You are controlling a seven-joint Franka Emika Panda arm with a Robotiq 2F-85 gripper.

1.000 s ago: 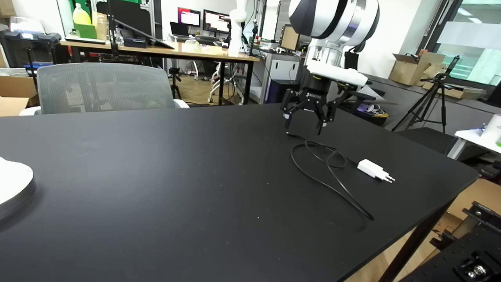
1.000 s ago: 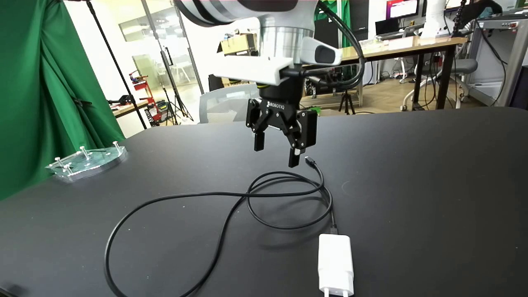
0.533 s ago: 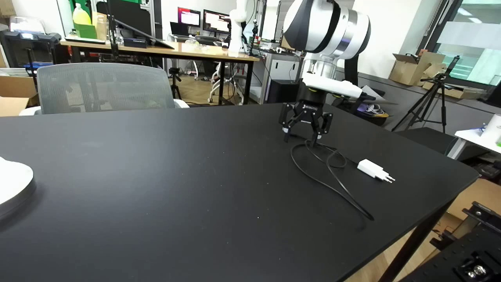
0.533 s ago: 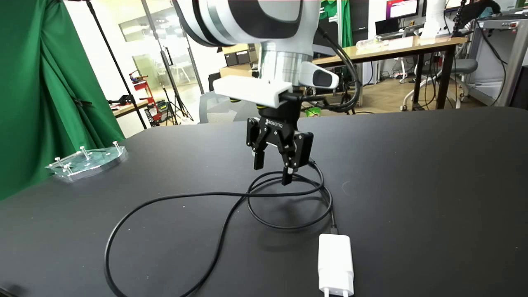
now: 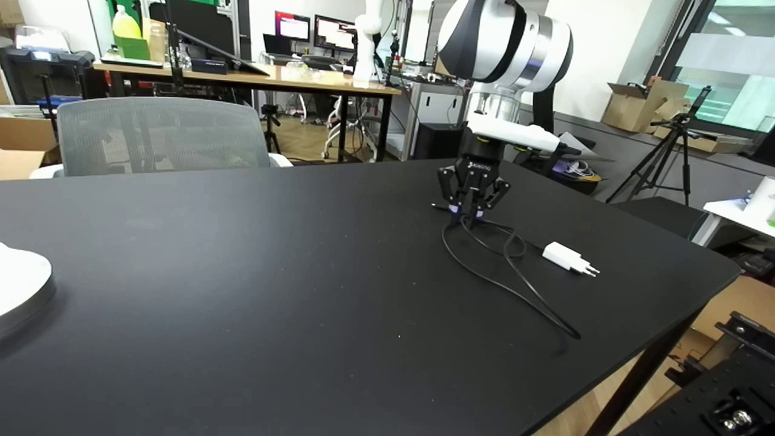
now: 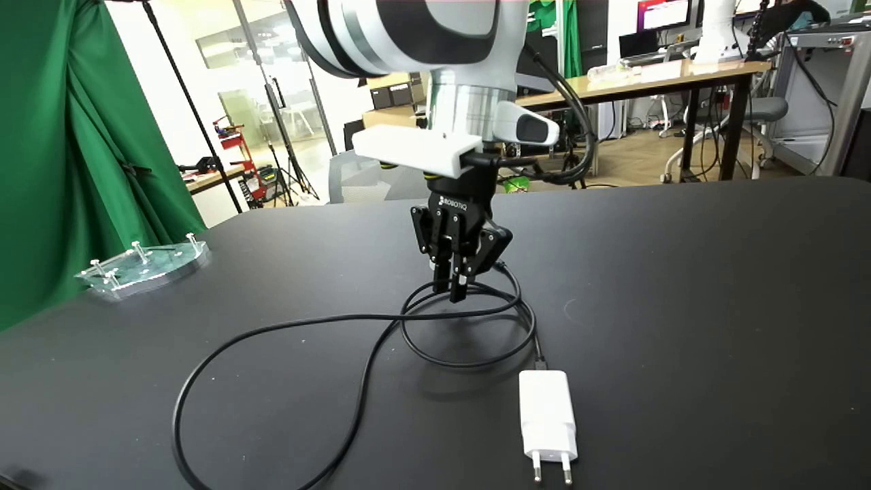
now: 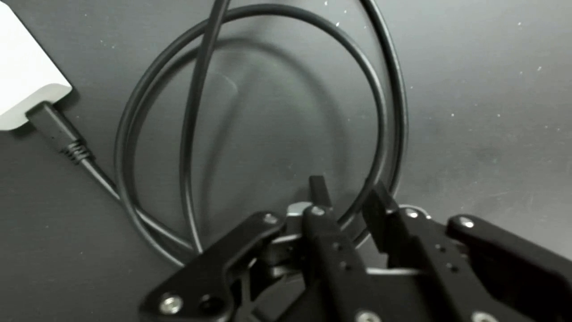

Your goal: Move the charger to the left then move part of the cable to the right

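The white charger [image 6: 546, 412] lies on the black table, its two prongs pointing away from the coil; part of it shows at the left of the wrist view. The black cable [image 7: 187, 129] runs from it into loose loops, with a long bend [image 6: 340, 317] reaching outward. My gripper [image 7: 348, 185] is low over the coil, fingers pointing down and partly drawn together. A gap still stands between the fingertips, and two cable strands pass through it. One strand runs close against the right-hand finger [image 7: 380, 210] in the wrist view. Where the fingertips meet the table is hard to tell.
A white rounded object [image 5: 21, 284] sits at the table's left in an exterior view. A clear plate with bolts [image 6: 146, 269] lies at the table's far left in an exterior view. A mesh chair [image 5: 163, 136] stands behind the table.
The gripper has come down onto the coil, and its fingers have moved from wide apart to a narrow gap. Coil and charger have been dragged slightly, the charger away from the table's near right edge.
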